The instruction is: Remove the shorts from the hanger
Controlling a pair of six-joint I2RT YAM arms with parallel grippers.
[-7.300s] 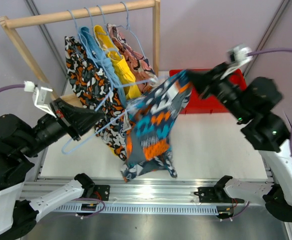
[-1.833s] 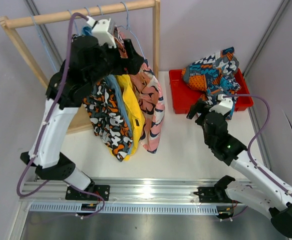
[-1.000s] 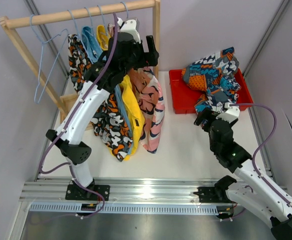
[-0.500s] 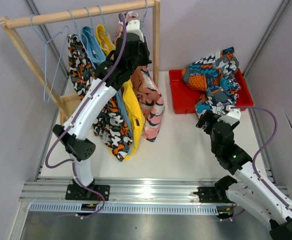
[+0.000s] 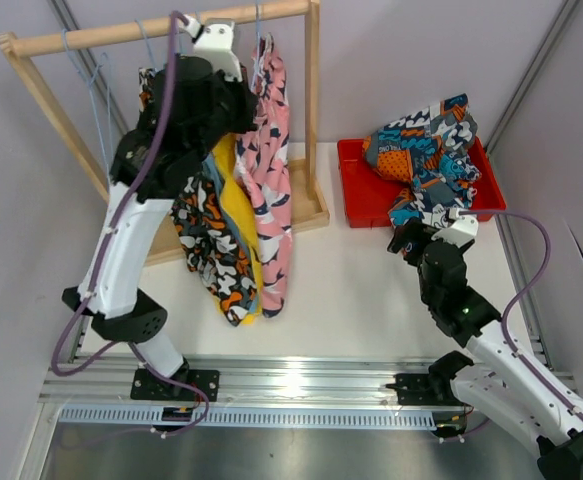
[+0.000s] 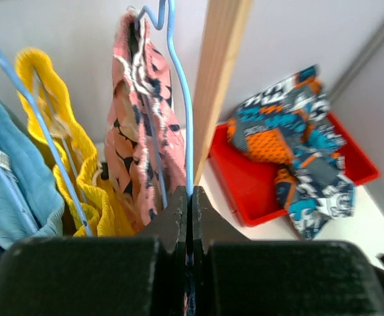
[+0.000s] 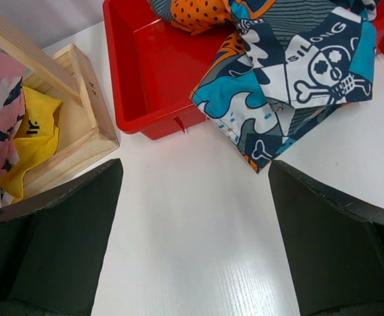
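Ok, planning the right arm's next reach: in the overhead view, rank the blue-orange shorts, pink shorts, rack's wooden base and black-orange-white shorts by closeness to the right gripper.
From the right gripper:
1. blue-orange shorts, in the red tray just ahead.
2. wooden base, to its left.
3. pink shorts, hanging beyond the base.
4. black-orange-white shorts, farthest left.

The pink patterned shorts hang limp and full length from a blue wire hanger, just beside the rack's upright wooden post. Next to them droop the plain yellow shorts, then the light blue shorts and the black-orange-white blotched shorts. The blue-orange patterned shorts lie crumpled in the red tray, one part spilling over its near rim onto the tabletop.
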